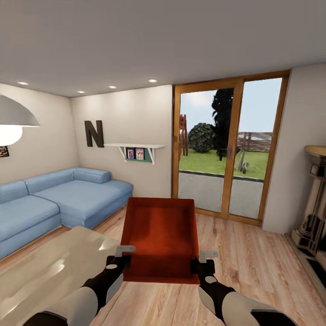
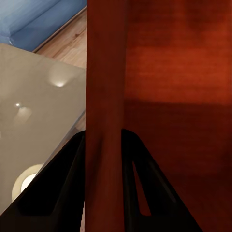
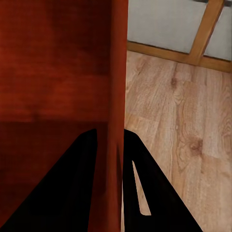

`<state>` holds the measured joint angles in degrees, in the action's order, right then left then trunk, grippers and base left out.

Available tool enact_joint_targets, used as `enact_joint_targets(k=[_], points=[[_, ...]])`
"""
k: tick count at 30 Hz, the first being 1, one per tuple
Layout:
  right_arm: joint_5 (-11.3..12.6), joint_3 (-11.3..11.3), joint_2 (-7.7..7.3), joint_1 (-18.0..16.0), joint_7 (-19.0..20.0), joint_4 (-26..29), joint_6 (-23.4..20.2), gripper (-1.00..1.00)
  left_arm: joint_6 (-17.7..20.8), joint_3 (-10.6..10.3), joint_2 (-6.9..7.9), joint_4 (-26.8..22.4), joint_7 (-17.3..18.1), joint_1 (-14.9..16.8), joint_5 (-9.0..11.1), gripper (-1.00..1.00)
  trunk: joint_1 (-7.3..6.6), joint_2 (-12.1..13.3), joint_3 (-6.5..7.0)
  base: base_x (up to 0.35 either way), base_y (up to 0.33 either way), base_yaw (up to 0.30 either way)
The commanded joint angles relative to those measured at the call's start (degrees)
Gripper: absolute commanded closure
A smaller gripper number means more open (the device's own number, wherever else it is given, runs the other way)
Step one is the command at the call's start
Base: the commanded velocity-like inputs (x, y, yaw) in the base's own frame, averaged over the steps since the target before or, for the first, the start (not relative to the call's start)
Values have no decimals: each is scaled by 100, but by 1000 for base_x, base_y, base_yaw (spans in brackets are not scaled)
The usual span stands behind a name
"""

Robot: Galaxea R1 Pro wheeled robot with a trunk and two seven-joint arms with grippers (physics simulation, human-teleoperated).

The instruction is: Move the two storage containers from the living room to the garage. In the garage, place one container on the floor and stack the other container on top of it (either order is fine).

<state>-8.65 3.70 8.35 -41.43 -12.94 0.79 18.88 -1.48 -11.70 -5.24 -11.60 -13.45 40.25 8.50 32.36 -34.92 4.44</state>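
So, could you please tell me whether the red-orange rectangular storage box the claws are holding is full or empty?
Empty: the head view looks into the red-orange rectangular storage box and shows only its bare floor.

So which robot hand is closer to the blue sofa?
Left. The left gripper pinches the red-orange container's wall on the side facing the blue sofa. The right gripper clamps the opposite wall, farther from it.

Bright, even light; soft renders
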Motion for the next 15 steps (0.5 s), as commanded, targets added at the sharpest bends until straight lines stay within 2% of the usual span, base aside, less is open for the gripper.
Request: enact_joint_targets(k=[1,5,15], points=[[30,122,0,3,-499,-3,37,100,-19,291,-12,0,-88,9,512,100,2,-3,-1,0,0,0],[30,122,7,3,-504,-8,37,100,-19,291,-11,0,-88,9,512,100,2,-3,-1,0,0,12],[30,122,8,3,-499,-9,37,100,-19,291,-8,-6,-88,9,512,100,2,-3,25,0,0,259]])
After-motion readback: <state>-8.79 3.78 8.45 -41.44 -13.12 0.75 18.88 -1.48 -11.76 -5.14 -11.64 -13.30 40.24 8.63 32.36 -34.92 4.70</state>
